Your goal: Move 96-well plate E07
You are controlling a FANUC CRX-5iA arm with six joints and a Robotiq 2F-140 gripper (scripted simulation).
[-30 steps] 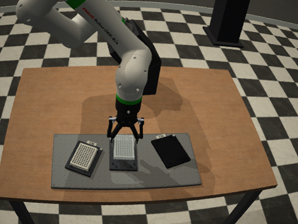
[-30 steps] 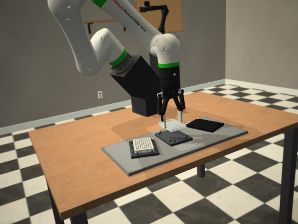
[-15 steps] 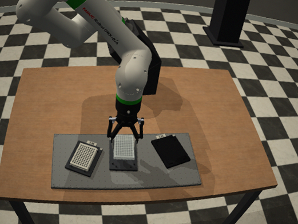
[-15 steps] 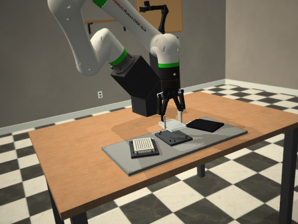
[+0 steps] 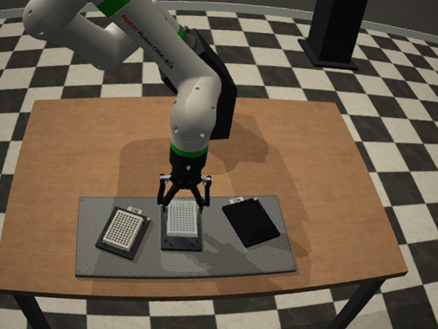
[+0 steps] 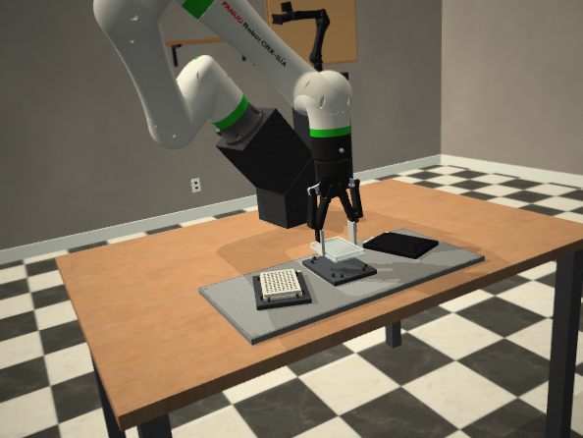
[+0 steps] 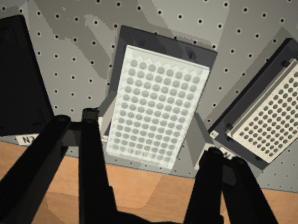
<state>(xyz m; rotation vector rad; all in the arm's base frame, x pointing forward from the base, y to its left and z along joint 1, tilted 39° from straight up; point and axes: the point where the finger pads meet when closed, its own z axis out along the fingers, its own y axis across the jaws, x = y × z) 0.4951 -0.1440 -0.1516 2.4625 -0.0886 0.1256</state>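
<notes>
My gripper (image 5: 182, 209) is shut on the white 96-well plate E07 (image 5: 182, 218), gripping its long sides near one short end. The plate hangs level and the right way up, a little above the dark landing nest N3 (image 5: 181, 241) in the middle of the grey deck. In the exterior view the plate (image 6: 339, 248) hovers just over that nest (image 6: 340, 270). The wrist view shows the plate (image 7: 157, 112) between my fingers. The plate nest N2 (image 5: 250, 221) is a black, empty pad to the right. Plate E01 (image 5: 123, 229) sits on nest N1 at the left.
The grey perforated deck (image 5: 182, 260) lies on a wooden table near its front edge. Small white name labels (image 5: 236, 199) sit by the nests. The robot's black base block (image 6: 267, 162) stands behind the deck.
</notes>
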